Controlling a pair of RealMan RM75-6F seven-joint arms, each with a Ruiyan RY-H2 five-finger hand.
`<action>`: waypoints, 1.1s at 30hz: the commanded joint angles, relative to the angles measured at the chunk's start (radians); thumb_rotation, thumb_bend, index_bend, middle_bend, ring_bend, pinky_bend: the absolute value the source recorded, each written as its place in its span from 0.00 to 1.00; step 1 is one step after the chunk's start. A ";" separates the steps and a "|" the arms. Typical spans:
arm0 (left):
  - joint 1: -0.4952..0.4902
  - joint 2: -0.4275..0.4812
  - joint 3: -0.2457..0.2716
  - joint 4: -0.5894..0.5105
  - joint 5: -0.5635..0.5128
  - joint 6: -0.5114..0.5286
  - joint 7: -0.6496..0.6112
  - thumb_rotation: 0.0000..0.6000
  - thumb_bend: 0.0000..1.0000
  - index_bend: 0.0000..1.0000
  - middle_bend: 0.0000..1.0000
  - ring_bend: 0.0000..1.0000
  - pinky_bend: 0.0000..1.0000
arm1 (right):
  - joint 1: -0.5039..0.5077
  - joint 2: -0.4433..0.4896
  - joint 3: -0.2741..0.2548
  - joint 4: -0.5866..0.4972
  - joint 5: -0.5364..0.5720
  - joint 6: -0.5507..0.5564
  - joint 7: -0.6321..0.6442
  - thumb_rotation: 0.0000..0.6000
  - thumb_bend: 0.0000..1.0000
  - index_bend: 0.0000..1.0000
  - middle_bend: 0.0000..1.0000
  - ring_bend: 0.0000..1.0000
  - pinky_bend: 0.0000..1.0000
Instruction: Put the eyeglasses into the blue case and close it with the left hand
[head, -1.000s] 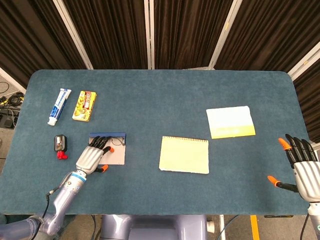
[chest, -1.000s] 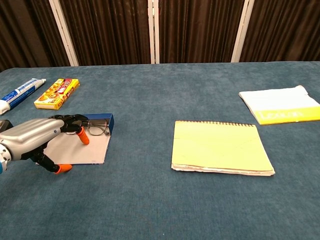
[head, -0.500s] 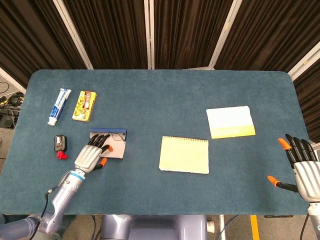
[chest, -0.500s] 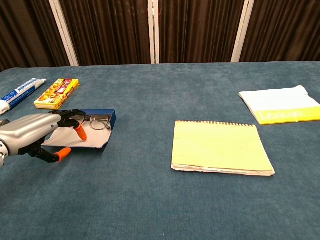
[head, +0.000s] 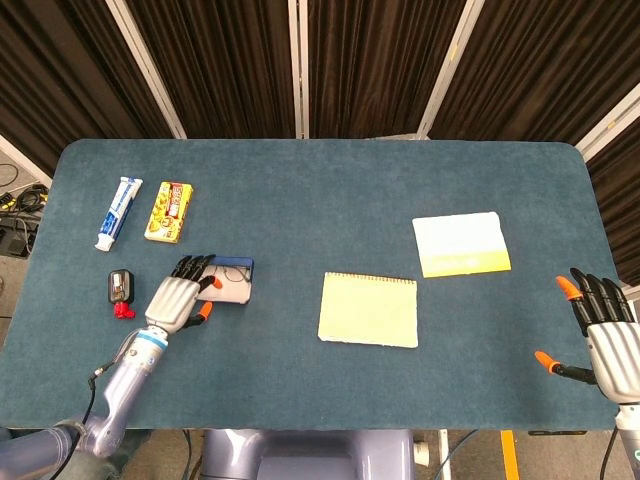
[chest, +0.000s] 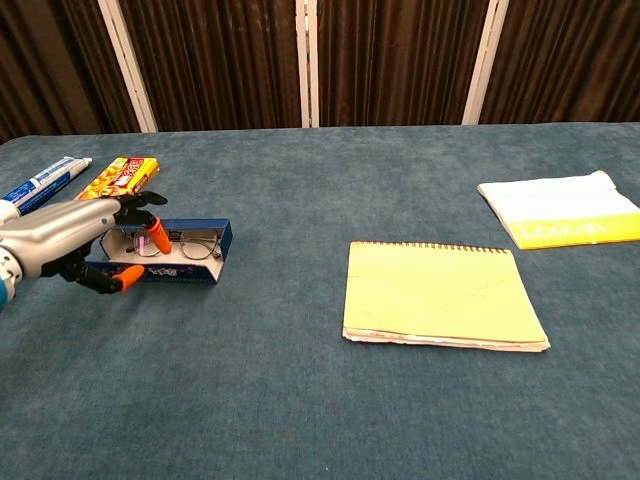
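Note:
The blue case (chest: 180, 275) sits at the left of the table, with its grey-lined near flap tilted up off the cloth. The eyeglasses (chest: 195, 245) lie inside against the far blue wall (head: 232, 262). My left hand (chest: 75, 235) grips the flap's left end, fingers over the top and the orange-tipped thumb underneath. In the head view this left hand (head: 178, 297) covers the case's left part, and the eyeglasses (head: 236, 276) show just to its right. My right hand (head: 600, 325) stays at the table's right edge, open and holding nothing.
A toothpaste tube (head: 118, 212) and a yellow snack box (head: 169, 211) lie behind the case. A small black and red object (head: 121, 290) sits to its left. A yellow notepad (head: 368, 310) lies mid-table and a white-yellow booklet (head: 461, 244) further right.
The case's flap lay flat on the table a second ago. My left hand has lifted it up along the case's near side, with the eyeglasses still in view. The right hand has not moved.

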 joint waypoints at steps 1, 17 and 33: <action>-0.011 -0.009 -0.012 0.014 -0.016 -0.013 0.010 1.00 0.52 0.36 0.00 0.00 0.00 | 0.000 0.000 0.000 0.000 0.001 -0.001 0.000 1.00 0.00 0.01 0.00 0.00 0.00; -0.003 -0.035 0.011 0.068 -0.008 -0.023 -0.055 1.00 0.52 0.60 0.00 0.00 0.00 | 0.002 -0.002 0.000 0.001 0.001 -0.004 0.001 1.00 0.00 0.01 0.00 0.00 0.00; 0.088 0.301 0.086 -0.386 -0.026 0.039 0.087 1.00 0.52 0.67 0.00 0.00 0.00 | -0.008 0.014 -0.007 -0.013 -0.033 0.028 0.030 1.00 0.00 0.01 0.00 0.00 0.00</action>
